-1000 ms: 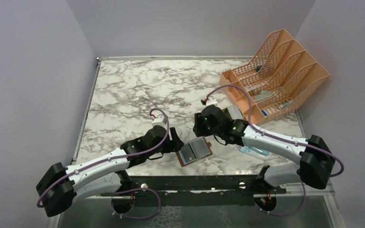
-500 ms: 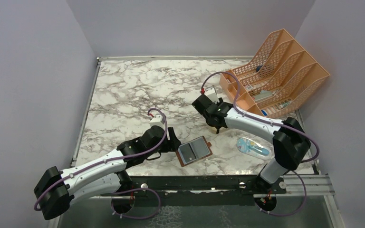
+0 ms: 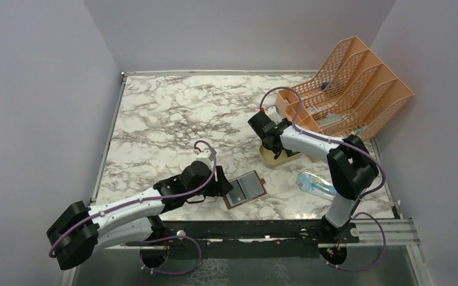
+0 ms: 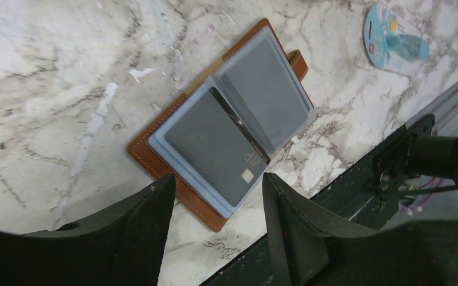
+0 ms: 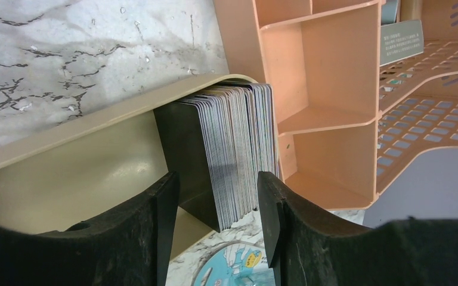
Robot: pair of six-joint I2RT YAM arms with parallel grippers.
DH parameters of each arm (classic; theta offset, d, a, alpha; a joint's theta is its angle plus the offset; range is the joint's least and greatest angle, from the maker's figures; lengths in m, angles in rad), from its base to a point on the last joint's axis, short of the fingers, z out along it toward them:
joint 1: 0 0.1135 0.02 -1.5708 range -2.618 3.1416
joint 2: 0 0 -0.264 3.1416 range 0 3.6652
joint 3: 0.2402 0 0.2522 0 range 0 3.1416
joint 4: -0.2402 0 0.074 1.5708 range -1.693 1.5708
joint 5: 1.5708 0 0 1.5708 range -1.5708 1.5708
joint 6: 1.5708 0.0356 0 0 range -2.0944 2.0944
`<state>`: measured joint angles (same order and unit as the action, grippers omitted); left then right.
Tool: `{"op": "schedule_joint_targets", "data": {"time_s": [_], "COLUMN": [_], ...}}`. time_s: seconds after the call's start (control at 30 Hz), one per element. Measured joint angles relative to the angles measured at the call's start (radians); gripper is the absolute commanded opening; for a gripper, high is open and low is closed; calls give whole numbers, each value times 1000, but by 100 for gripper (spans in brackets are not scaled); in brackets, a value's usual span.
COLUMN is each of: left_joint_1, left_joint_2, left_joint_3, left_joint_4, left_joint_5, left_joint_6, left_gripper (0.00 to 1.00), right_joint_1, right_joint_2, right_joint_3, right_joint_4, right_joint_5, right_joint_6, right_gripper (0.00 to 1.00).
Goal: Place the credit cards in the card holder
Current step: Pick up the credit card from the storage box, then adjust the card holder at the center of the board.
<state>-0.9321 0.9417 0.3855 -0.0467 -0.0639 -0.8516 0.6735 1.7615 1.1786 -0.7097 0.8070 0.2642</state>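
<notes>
- Card holder (image 3: pixel 247 189): lies open & flat on the marble counter (image 3: pixel 173 113), near the front edge, approx. btwn the two arm bases. Brown leather outside faces down, greyish clear sleeves (image 4: pixel 268 89) face up.
- One dark card (image 4: pixel 214 146) sits in the sleeves on the half nearer the left arm. It has a small pale mark & lettering at one end. Can't tell how deep it is seated.
- Strap tab (image 4: pixel 298 59) sticks out from the holder's right edge.
- Left pincer (image 4: pixel 217 182): open, nothing held. It hangs just beside the holder's left edge. In the wrist view its two black fingers (image 4: pixel 137 232) frame the holder w/o touching it.
- Credit cards (image 5: pixel 238 143): a thick stack standing on edge in the tan tray (image 5: pixel 65 137). A dark-faced card is on one side, the rest show pale grey-white edges.
- Right pincer (image 5: pixel 217 179): open, jaws spread either side of the stack's near end, so the stack sits btwn the fingers (image 5: pixel 155 232). Can't tell if the pads touch the cards; the stack is still in the tray.
- The tray sits just beside the near-left corner of the orange mesh file rack (image 3: pixel 358 83), at the counter's right side, a small gap from the holder.
- Blue-and-clear packet (image 3: pixel 316 185) lies flat on the counter, right of the holder & nearer the front than the tray.
</notes>
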Motion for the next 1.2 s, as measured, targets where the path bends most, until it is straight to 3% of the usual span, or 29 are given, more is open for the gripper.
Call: {"op": "schedule_joint_targets", "data": {"time_s": [0.4, 1.2], "left_joint_1": [-6, 4], "left_joint_2": [148, 169], "left_joint_3": [-50, -11], "left_joint_4": [196, 20], "left_joint_5": [144, -31], "left_joint_6": [-26, -52], "left_gripper": [55, 56], "right_joint_1": [-34, -30], "right_joint_2": [20, 17], "right_joint_3": [0, 0], "right_joint_4": [31, 42], "right_joint_5": [1, -19], "right_joint_6": [-39, -34], "right_gripper": [40, 11]}}
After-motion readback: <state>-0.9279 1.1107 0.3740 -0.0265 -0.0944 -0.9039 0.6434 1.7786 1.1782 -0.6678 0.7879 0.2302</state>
